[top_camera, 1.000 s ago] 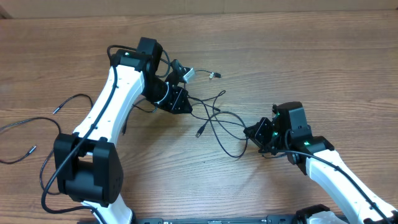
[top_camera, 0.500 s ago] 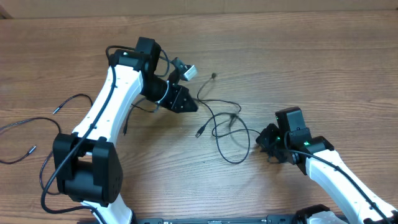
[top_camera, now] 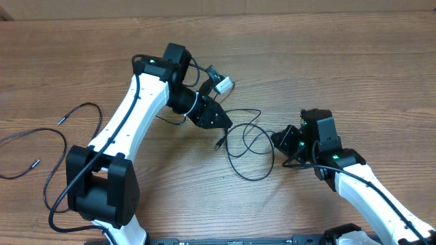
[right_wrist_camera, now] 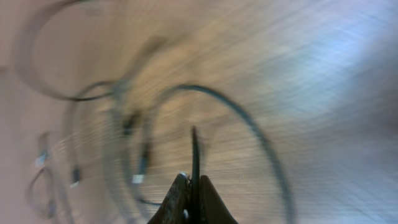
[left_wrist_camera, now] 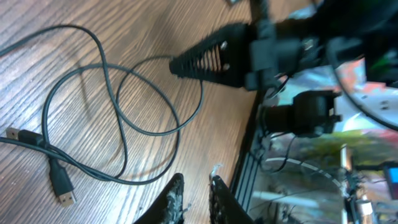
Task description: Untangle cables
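A tangle of thin black cables (top_camera: 251, 178) lies in loops on the wood between my two grippers, with a small USB plug (top_camera: 218, 144) at its left. My left gripper (top_camera: 223, 122) hangs just above the loops' upper left. In the left wrist view (left_wrist_camera: 196, 182) its jaws stand a little apart with nothing between them. Cable loops (left_wrist_camera: 118, 124) and two USB plugs (left_wrist_camera: 64, 197) lie in front of it. My right gripper (top_camera: 275, 139) sits at the loops' right side. In the blurred right wrist view (right_wrist_camera: 191, 180) it is shut on one thin black cable (right_wrist_camera: 194, 149).
Two more thin black cables lie at the table's left: a loop (top_camera: 83, 105) and a cord with a small plug (top_camera: 34, 163). A thick black arm wire (top_camera: 49, 197) curls by the left arm's base. The right gripper's ribbed fingers (left_wrist_camera: 211, 56) show in the left wrist view.
My left gripper has moved right towards the tangle. The right gripper pulled down-right, then came back up-left with its cable. The loops have bunched closer together between the grippers.
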You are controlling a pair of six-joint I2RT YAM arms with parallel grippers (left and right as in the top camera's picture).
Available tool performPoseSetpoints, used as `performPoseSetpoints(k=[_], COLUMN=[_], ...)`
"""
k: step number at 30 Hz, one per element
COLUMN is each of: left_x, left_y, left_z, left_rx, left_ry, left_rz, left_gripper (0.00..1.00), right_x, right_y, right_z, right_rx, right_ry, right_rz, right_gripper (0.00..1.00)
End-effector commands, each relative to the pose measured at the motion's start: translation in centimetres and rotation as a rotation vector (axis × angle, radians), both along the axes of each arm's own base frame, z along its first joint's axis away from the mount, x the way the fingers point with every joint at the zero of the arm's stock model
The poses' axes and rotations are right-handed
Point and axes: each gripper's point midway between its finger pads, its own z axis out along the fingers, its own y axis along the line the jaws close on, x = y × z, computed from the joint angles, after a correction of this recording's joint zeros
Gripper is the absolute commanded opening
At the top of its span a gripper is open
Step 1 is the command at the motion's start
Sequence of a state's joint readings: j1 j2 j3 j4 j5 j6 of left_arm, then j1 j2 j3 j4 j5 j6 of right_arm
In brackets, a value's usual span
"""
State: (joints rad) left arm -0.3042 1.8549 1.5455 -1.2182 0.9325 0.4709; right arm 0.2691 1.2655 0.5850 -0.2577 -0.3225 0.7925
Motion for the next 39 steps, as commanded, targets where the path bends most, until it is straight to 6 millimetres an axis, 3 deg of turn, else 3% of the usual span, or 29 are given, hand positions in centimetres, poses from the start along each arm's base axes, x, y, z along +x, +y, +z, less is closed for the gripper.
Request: performPoseSetpoints(k=[1,5,9,12,15,28,35,39], left_x=[0.3,0.9,2.9,3.7,3.7,3.6,2.4,1.9], left_y=[-0.1,0.2,2.3,2.8,1.2,0.2,-1.5,-1.6], left_z=[0.4,-0.1,-2.4,-2.8,-1.7,-1.1,0.7,1.0], left_rx=[0.044,0.093,0.297,0.343,0.240,0.191,0.035,-0.009], left_ry=[-0.059,-0.040,-0.011,0.021,0.065,0.083,0.027,-0.067], left_rz=[-0.009,0.040,0.212,0.302,0.302,0.296,0.149,0.046], left_gripper=[0.20,0.22,0.24,0.41,0.55,0.56,0.55,0.54], right_x=[0.3,0.9,0.6,0.5,0.2,0.0,-0.4,-0.5], right_y=[2.5,4.1,5.4,5.9,6.7,7.4,8.0,8.0], right_z=[2.5,4.8,6.6,7.4,8.9,10.4,12.1,12.1], right_rx=[0.091,0.172,0.231,0.264,0.316,0.357,0.398,0.401], right_ry=[-0.112,-0.210,-0.283,-0.310,-0.362,-0.426,-0.495,-0.493], right_rz=[0.162,0.236,0.325,0.359,0.418,0.472,0.533,0.537], right_gripper=[0.04,0.04,0.04,0.04,0.04,0.04,0.04,0.04])
